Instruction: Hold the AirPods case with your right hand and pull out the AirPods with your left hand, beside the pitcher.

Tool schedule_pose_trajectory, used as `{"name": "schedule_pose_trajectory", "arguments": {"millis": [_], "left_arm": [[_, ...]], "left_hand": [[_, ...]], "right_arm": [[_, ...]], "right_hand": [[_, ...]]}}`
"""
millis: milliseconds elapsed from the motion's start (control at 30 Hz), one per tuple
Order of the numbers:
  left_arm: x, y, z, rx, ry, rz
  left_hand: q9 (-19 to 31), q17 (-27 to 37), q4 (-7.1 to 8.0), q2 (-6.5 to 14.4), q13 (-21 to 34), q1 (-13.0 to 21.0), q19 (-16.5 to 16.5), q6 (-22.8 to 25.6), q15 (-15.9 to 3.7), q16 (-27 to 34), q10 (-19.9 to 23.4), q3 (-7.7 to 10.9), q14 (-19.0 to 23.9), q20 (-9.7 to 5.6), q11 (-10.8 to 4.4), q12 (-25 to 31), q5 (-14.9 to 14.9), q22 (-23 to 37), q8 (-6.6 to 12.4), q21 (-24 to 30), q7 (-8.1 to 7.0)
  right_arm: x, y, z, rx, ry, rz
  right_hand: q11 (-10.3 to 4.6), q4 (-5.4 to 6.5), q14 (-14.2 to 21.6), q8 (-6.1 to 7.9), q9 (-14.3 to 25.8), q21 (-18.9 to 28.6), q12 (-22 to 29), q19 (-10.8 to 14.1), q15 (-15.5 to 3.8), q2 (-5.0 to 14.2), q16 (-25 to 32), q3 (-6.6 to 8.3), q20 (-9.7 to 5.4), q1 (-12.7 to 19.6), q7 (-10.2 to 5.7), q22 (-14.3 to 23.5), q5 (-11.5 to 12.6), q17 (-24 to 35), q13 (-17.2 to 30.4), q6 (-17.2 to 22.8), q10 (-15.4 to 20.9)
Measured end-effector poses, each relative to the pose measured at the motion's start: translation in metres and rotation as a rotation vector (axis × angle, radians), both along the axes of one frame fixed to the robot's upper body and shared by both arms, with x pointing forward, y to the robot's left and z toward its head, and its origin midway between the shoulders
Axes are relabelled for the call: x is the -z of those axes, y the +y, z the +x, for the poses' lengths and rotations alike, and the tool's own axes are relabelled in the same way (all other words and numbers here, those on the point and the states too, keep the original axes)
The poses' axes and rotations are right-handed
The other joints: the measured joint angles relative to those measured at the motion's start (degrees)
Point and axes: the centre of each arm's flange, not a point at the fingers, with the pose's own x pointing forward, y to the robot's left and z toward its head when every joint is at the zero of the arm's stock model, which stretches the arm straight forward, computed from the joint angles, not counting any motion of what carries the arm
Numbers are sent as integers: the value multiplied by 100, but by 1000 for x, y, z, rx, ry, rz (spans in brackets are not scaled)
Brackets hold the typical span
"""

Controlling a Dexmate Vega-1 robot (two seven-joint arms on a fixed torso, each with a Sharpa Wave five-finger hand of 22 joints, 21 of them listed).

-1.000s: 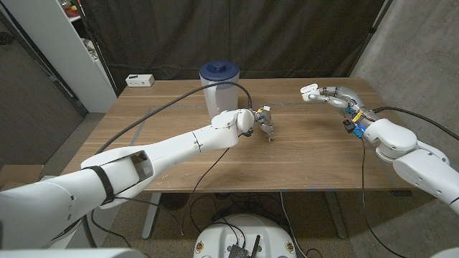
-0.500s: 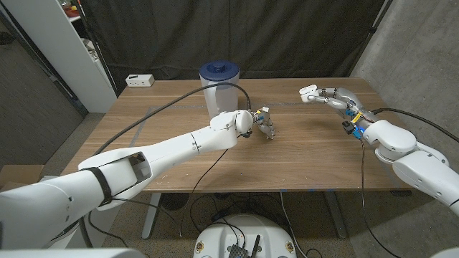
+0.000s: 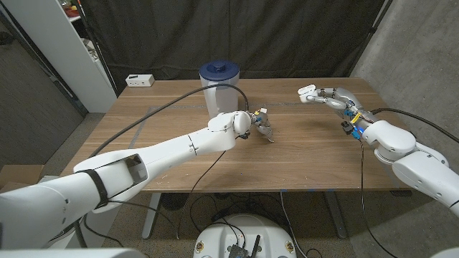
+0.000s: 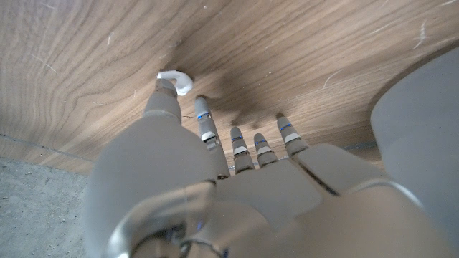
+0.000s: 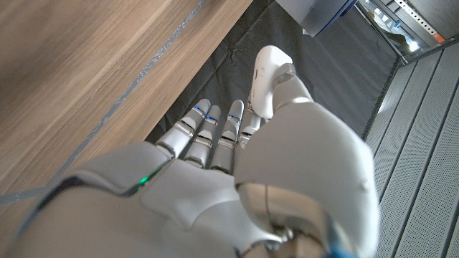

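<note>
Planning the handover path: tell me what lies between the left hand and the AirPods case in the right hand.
In the head view, only bare wooden table lies between the left hand and the AirPods case.

L hand [image 3: 262,126] shifted a little toward the pitcher [image 3: 219,87] over the last sec, and slightly toward the robot; its fingertips sat about as far back on the table [image 3: 308,147] as before. L forearm followed, swinging a touch the same way. In the L wrist view a small white AirPod [image 4: 179,80] was at the tip of one finger [image 4: 163,97], just over the wood; can't tell if pinched or only touched. R hand [image 3: 331,96] w/ the white AirPods case [image 3: 310,91] edged very slightly toward the table's middle.
</note>
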Motion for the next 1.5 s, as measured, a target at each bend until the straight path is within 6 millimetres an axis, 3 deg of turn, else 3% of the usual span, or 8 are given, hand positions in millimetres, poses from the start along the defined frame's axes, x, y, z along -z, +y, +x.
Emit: {"name": "schedule_pose_trajectory", "arguments": {"millis": [100, 233, 567, 733, 900, 1333, 1367, 1500], "left_arm": [[0, 2, 0, -2, 2, -3], [2, 8, 0, 12, 5, -33], [-6, 5, -9, 181, -82, -191], [-8, 5, -12, 241, -107, -263], [-12, 4, -12, 290, -123, -330], [-7, 9, 1, 321, -129, -461], [-19, 2, -13, 424, -175, -533], [-21, 3, -15, 459, -186, -589]], "left_hand": [[-122, 0, 0, 30, -39, -30, 31, -394, 20, 0, -39, 0, -20, 31, -23, -45, 0, 0, 0, -43, -306], [-191, 0, 0, 57, -39, -57, 158, -488, -37, 43, -15, 0, 120, 32, -47, -18, 0, 0, 73, -43, -384], [-244, -1, -17, 76, -38, -75, 412, -224, -113, 44, 117, -17, 302, -140, -115, 71, 0, 27, 156, -43, -225], [-244, 24, -30, 76, -38, -75, 542, -84, -135, 84, 179, -18, 402, -132, -115, 93, 0, 27, 199, -9, -48], [-244, 26, -57, 76, -38, -75, 639, -17, -146, 84, 242, 9, 455, -169, -119, 116, 0, 26, 245, 13, 19], [-243, 26, -105, 76, 6, -75, 956, 655, -316, 150, 703, 57, 857, -301, -228, 327, 0, 26, 408, 54, 320], [-243, 25, -121, 76, 6, -75, 961, 710, -310, 150, 735, 41, 863, -306, -237, 335, 0, 37, 409, 54, 330], [-243, 25, -136, 76, 31, -75, 1034, 848, -312, 150, 804, 26, 947, -338, -269, 349, 0, 53, 449, 54, 355]], "right_arm": [[-1, 1, -1, -2, -1, -4], [0, 2, -1, -5, 2, -10], [0, 1, 3, -8, 10, -17], [1, -1, 6, -6, 16, -14], [2, -4, 8, -3, 22, -7], [4, -8, 12, 9, 27, 5], [4, -9, 13, 13, 29, 6], [4, -9, 14, 19, 28, 5]], "right_hand": [[0, 0, 0, -15, 0, 0, 0, 0, 0, 0, 0, 0, 0, 0, 0, 0, 21, 0, 0, 0, 0], [0, 0, 0, -13, 0, 0, 0, 0, 0, 0, 0, 0, 0, 1, 0, 0, 22, 0, 0, 0, 0], [0, 0, 0, -12, 0, 0, 0, 0, 0, -8, 0, 0, 0, 8, 0, 0, 22, 0, -1, -1, 0], [0, 0, -21, -12, 0, 0, 0, 0, -21, -7, 0, 0, 0, 9, 15, 0, 21, 0, 29, 15, 0], [0, 0, -21, -13, 0, 0, 0, 0, -21, -7, 0, 0, 0, 9, 32, 0, 20, 0, 29, 32, 0], [0, 0, -21, -26, 0, 0, 0, -31, -21, -21, 0, 0, 30, 23, 32, 0, 16, 0, 28, 32, 0], [0, 0, -21, -27, 0, 0, 0, -31, -21, -21, 0, 0, 30, 23, 32, 0, 22, 0, 28, 32, 0], [0, 0, -21, -33, 0, 0, 0, -31, -21, -20, 0, 0, 31, 23, 32, 0, 23, 0, 28, 32, 0]]}}
